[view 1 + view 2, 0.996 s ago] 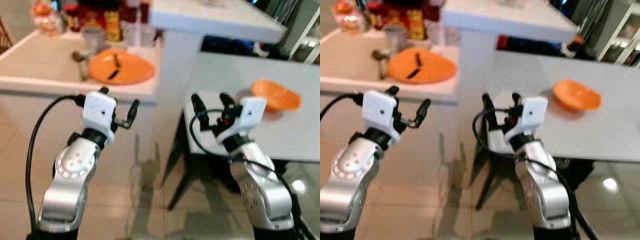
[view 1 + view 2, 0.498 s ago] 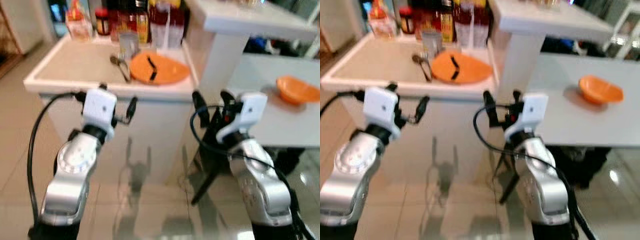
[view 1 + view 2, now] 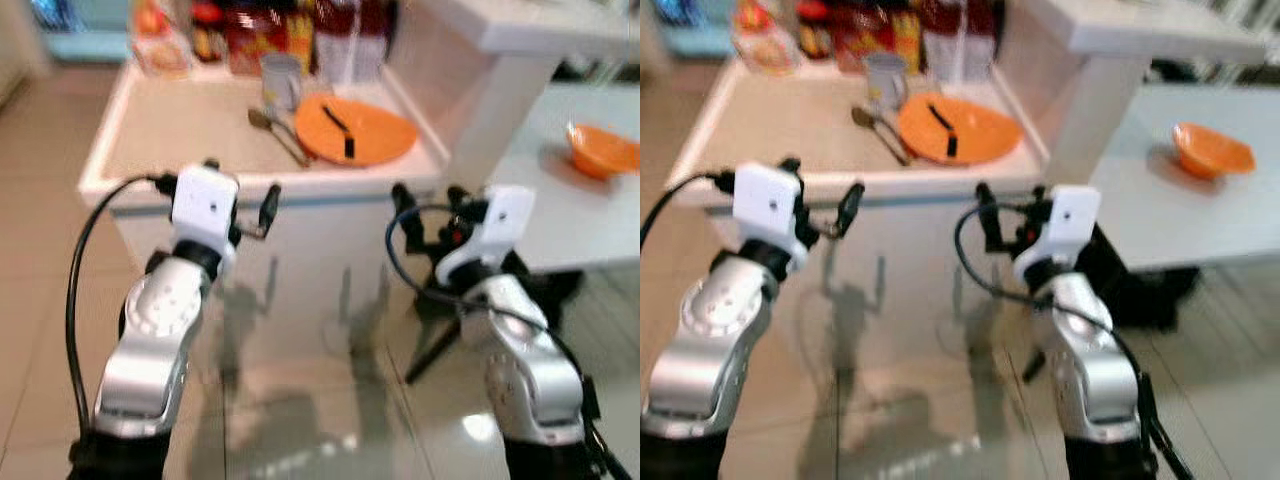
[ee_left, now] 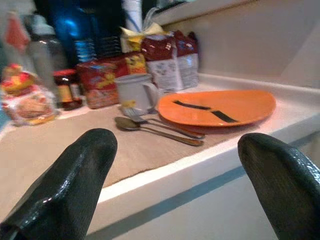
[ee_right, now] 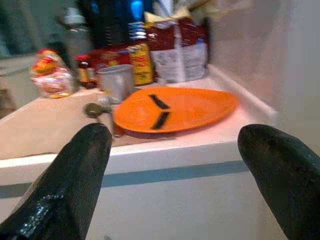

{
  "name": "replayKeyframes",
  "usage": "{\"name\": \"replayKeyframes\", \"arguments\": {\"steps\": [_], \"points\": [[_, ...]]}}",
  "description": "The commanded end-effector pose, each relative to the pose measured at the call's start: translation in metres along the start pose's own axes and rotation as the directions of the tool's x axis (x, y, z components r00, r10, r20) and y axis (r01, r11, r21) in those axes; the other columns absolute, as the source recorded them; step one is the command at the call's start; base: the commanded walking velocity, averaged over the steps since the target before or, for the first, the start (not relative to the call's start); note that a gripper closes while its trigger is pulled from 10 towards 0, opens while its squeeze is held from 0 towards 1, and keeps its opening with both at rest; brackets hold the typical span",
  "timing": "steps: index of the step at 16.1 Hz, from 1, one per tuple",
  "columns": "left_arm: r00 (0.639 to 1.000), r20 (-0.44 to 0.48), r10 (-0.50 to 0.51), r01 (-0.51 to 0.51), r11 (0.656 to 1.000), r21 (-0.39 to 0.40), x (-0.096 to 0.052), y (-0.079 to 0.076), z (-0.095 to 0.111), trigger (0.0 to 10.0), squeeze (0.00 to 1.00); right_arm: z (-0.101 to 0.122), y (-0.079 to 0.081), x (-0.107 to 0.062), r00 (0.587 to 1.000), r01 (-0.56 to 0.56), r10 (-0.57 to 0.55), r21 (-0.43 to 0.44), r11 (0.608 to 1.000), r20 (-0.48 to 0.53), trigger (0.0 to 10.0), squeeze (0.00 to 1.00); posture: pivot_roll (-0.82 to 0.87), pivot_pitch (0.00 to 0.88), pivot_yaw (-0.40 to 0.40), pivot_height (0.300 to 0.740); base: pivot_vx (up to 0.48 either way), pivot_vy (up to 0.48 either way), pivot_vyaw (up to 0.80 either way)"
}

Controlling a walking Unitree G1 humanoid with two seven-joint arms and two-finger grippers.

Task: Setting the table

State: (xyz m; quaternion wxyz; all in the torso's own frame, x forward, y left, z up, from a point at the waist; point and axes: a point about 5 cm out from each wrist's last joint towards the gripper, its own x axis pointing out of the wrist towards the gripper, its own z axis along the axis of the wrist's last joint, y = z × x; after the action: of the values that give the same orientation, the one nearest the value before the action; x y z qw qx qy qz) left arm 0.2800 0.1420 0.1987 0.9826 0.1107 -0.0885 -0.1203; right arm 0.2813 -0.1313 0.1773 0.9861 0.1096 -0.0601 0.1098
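Left eye view: your orange plate [image 3: 355, 129] lies flat on the beige counter [image 3: 180, 135], toward its right end, with two short dark strips resting on it. Just beside the plate's left edge you see a spoon [image 3: 275, 131] and a second piece of cutlery lying on the counter, and behind them a grey mug [image 3: 281, 80] stands upright. Along the back of the counter runs a row of jars and red packets [image 3: 255, 30], too blurred for you to read. To the right, past a white raised block, an orange bowl [image 3: 603, 150] sits on a pale table [image 3: 560, 215], well apart from the plate. Your left gripper [image 3: 240, 200] hovers in front of the counter's white front edge, a little higher than the counter top, its black fingers [image 4: 75, 180] spread wide with nothing between them. Your right gripper [image 3: 432, 215] hangs level with it, in front of the counter's right corner, fingers [image 5: 75, 175] likewise spread wide and holding nothing. Both wrist views look across the counter edge toward the plate, mug and spoon. Beneath both silver arms lies a glossy tiled floor [image 3: 320, 400].
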Motion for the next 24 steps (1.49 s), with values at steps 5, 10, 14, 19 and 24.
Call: {"name": "replayKeyframes", "arguments": {"steps": [5, 10, 14, 19, 24], "points": [[0.999, 0.035, -0.032, 0.032, 0.999, -0.007, 0.001, -0.005, 0.005, 10.0, 0.0, -0.001, -0.009, 0.001, 0.999, 0.032, -0.033, -0.013, 0.999, -0.026, 10.0, 0.0, 0.09, 0.0, -0.073, 0.74, 0.122, 0.0, -0.16], [0.999, 0.033, -0.036, 0.036, 0.999, 0.002, 0.002, -0.004, 0.004, 10.0, 0.0, 0.003, -0.005, 0.006, 1.0, -0.016, 0.015, -0.042, 0.999, -0.025, 10.0, 0.0, 0.09, 0.0, -0.075, 0.74, 0.361, 0.0, -0.27], [0.999, 0.032, -0.03, 0.03, 1.0, 0.008, 0.001, -0.003, 0.004, 10.0, 0.0, 0.0, 0.0, 0.008, 0.995, -0.079, 0.074, -0.084, 0.993, -0.065, 10.0, 0.0, 0.1, 0.0, -0.084, 0.74, 0.373, 0.0, 0.2], [0.999, 0.031, -0.017, 0.017, 1.0, 0.015, -0.001, 0.0, 0.003, 10.0, 0.0, -0.004, 0.008, 0.009, 0.985, -0.152, 0.143, -0.098, 0.983, -0.093, 10.0, 0.0, 0.1, 0.0, -0.093, 0.74, 0.373, 0.0, 0.8], [0.999, 0.034, -0.034, 0.033, 0.999, 0.013, -0.002, -0.003, 0.001, 10.0, 0.0, -0.006, 0.006, 0.006, 0.986, -0.14, 0.132, -0.08, 0.987, -0.101, 10.0, 0.0, 0.1, 0.0, -0.101, 0.74, 0.289, 0.0, 0.16]]}}
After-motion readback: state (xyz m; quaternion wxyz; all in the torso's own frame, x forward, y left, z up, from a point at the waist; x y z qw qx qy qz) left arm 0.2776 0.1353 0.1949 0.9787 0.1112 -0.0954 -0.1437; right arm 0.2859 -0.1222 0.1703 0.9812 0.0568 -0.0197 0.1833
